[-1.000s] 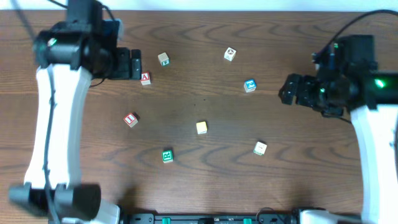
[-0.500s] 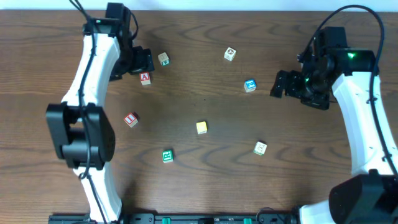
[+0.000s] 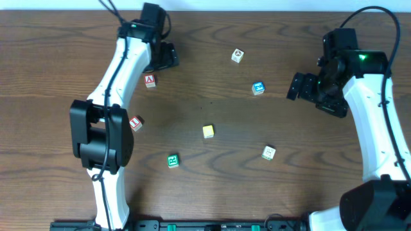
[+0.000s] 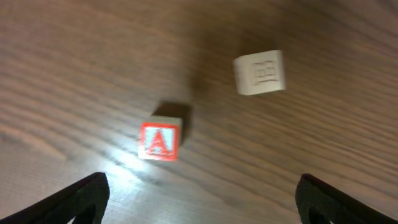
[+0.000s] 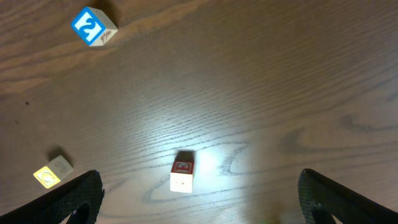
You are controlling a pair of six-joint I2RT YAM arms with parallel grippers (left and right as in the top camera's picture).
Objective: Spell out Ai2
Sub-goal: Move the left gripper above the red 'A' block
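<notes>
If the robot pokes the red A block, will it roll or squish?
The red A block probably slides, not rolls: it sits flat, with square faces. It looks like hard wood, so likely won't squish. Small, it may skid on the smooth table.

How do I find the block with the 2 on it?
Start at the right side of the table, at the right arm. Just left of its tip sits the 2 block. It alone shows a bright blue frame.

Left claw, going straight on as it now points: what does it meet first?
Probably the red-framed A cube, just ahead between the open fingers of the left claw, slightly left of centre; depth is unclear.
</notes>
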